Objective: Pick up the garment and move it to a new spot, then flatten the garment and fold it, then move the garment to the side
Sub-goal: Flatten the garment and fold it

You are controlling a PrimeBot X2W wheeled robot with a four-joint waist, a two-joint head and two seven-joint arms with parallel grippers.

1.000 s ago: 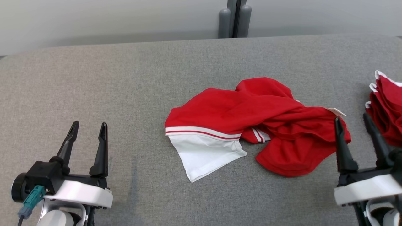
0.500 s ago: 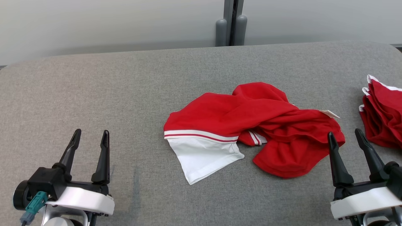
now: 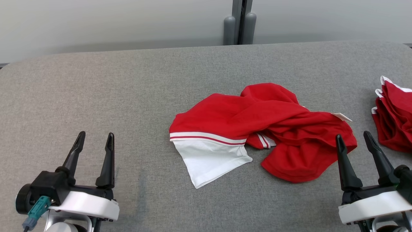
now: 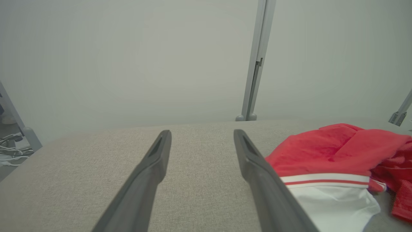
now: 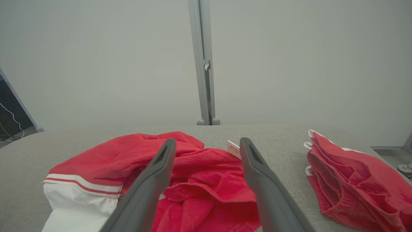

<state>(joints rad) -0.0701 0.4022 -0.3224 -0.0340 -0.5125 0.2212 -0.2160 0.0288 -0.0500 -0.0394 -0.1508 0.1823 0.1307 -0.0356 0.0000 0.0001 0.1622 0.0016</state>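
Head view: a wide grey padded table (image 3: 96, 96) carries a crumpled red garment (image 3: 251, 119) near its middle, a little toward the robot's right. The garment's white panel (image 3: 209, 161) is spread toward the front, below a striped band. A stack of folded red clothes (image 3: 394, 119) sits at the right edge, apart from it. The left gripper (image 3: 96, 134) hovers well to the garment's left, fingers apart and empty. The right gripper (image 3: 352, 135) is at the garment's right front edge, fingers likewise spread, holding nothing. A small white tag (image 3: 341, 116) pokes out at the cloth's far right. The fabric looks light, soft and limp, so it should sag and bunch when lifted. A raised red fold near the right gripper seems the easiest pinch, and the white panel's corner suits the left.
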